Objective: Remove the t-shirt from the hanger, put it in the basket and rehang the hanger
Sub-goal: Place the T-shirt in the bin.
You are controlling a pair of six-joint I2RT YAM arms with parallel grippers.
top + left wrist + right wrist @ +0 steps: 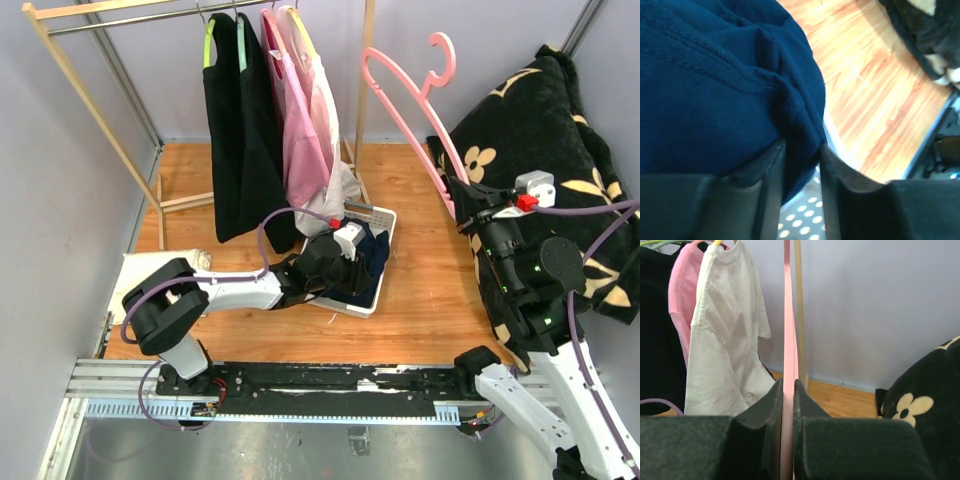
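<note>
Wood tabletop (430,280) fills the middle of the overhead view. Clothes rack (80,90) stands at 11 o'clock w/ four garments on it: two black ones (240,150) on the left, pink shirt (300,140) in the middle, white shirt (725,340) on the right. Black floral blanket (540,130) is heaped at 2–3 o'clock, behind the R arm.

White perforated basket (380,218) sits near table centre, just at 6 o'clock of the hanging clothes. Navy t-shirt (715,85) is bunched in it, off the hanger and well apart from it.

Pink hanger (787,315) is at 1 o'clock, held up in the air, bare, hook uppermost.

L gripper (800,150) reaches across to the basket from 8 o'clock. Jaws nearly closed, narrow gap only, w/ a fold of the navy cloth pinched between the fingers; perforated basket floor shows below them.

R gripper (788,385) is at 3 o'clock, in front of the blanket. Jaws clamped tight on the hanger's thin bar, both pads touching it, no gap visible.
</note>
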